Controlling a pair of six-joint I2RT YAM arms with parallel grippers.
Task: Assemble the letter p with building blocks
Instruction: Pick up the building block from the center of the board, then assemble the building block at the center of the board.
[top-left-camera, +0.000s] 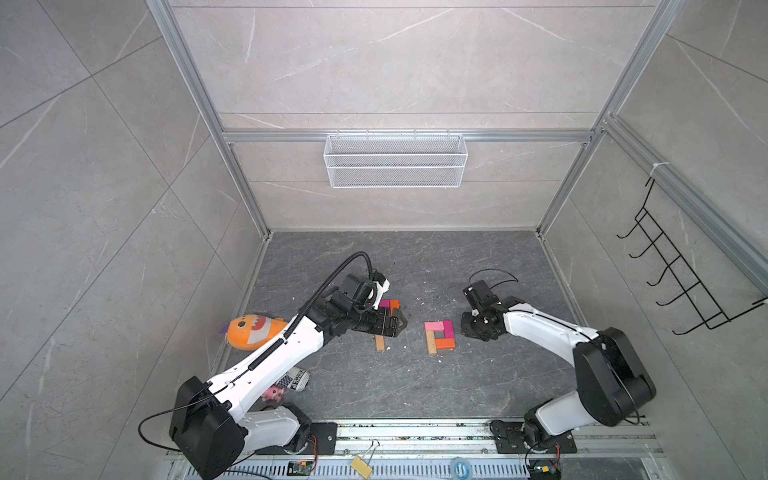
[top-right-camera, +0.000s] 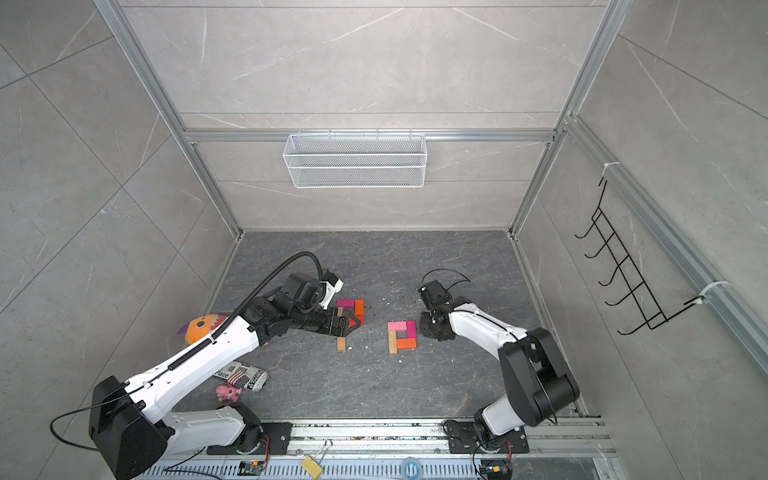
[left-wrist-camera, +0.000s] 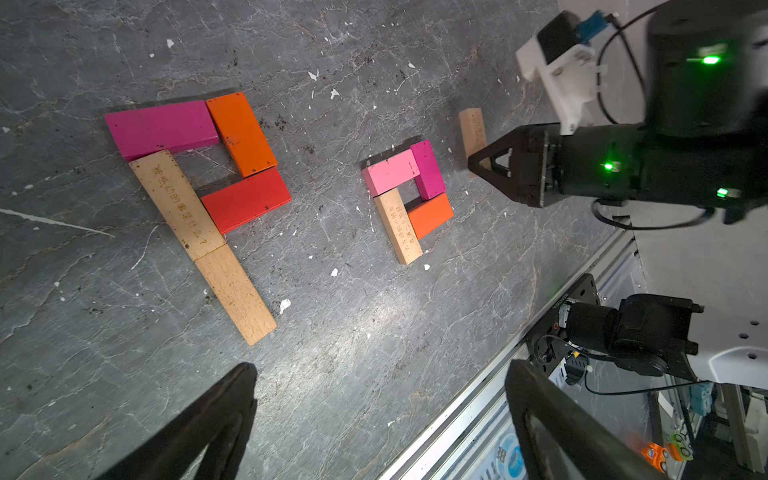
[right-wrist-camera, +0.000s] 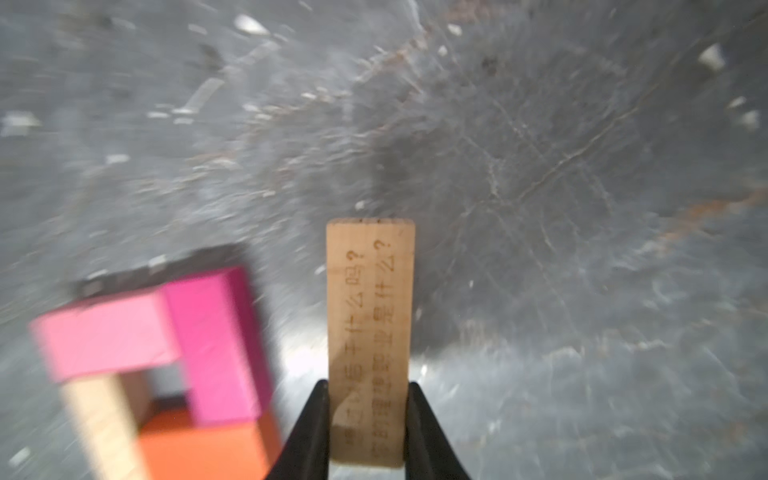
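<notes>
Two letter p figures lie flat on the dark floor. The larger one has magenta (left-wrist-camera: 162, 129), orange (left-wrist-camera: 241, 133) and red (left-wrist-camera: 245, 201) building blocks and a two-block tan stem (left-wrist-camera: 203, 245). In both top views my left arm covers most of it. The smaller p has pink (left-wrist-camera: 390, 172), magenta (left-wrist-camera: 428, 168), orange (left-wrist-camera: 430, 216) and tan (left-wrist-camera: 399, 226) blocks, seen also in a top view (top-left-camera: 439, 334). My right gripper (right-wrist-camera: 368, 415) is shut on a tan block (right-wrist-camera: 370, 324), low beside the smaller p's magenta side. My left gripper (left-wrist-camera: 380, 370) hangs open over the larger p, holding nothing.
An orange plush fish (top-left-camera: 253, 332), a printed pouch (top-left-camera: 297, 379) and a small pink toy (top-left-camera: 274, 392) lie by the left wall. A white wire basket (top-left-camera: 395, 160) hangs on the back wall. A black hook rack (top-left-camera: 681, 274) hangs on the right wall. An aluminium rail (top-left-camera: 415, 432) runs along the front.
</notes>
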